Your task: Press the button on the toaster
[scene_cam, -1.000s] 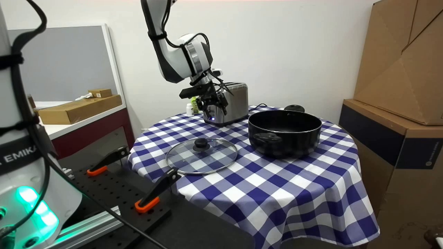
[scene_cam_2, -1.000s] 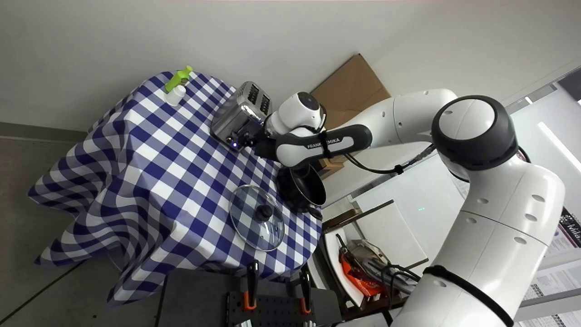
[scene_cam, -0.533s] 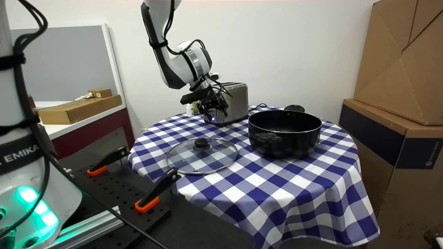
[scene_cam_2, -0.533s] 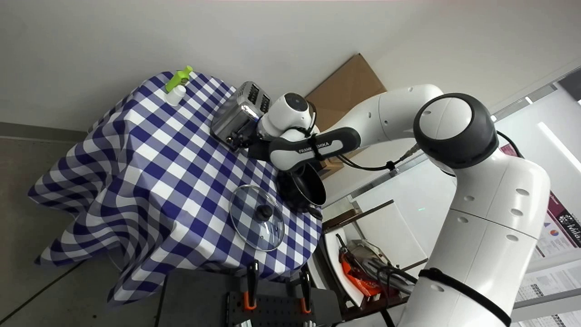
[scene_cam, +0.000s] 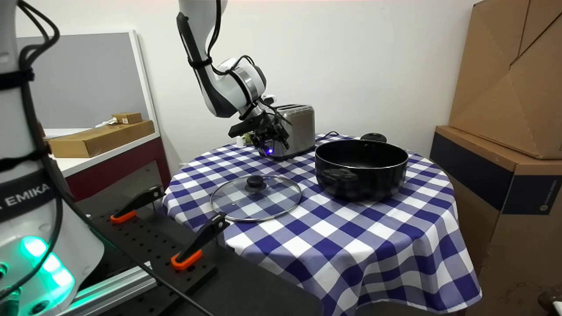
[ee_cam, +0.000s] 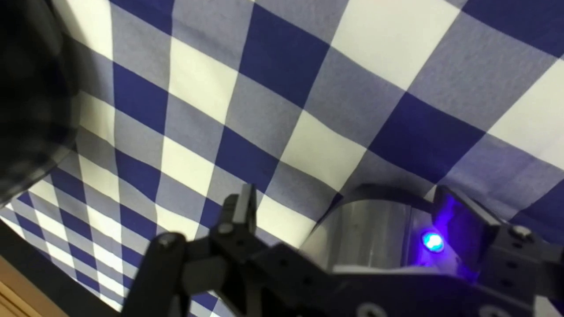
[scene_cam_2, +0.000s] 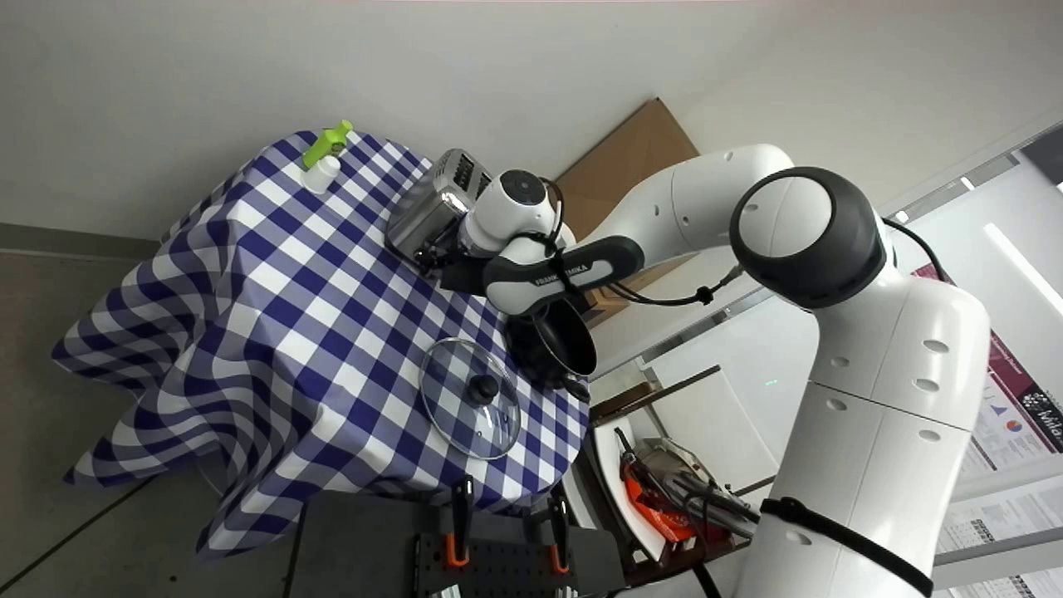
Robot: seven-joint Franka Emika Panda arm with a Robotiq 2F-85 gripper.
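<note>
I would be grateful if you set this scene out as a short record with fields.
Toaster: brushed silver, upright on the blue checked tablecloth
Blue light: lit, on the toaster's end
Gripper: open at the toaster's end, one finger beside the light
Button press: cannot tell from these views
Pot: black, uncovered, on the tablecloth
Lid: glass with a black knob, lying beside the pot
Small items: white item and green item, close together near the tablecloth's edge
</note>
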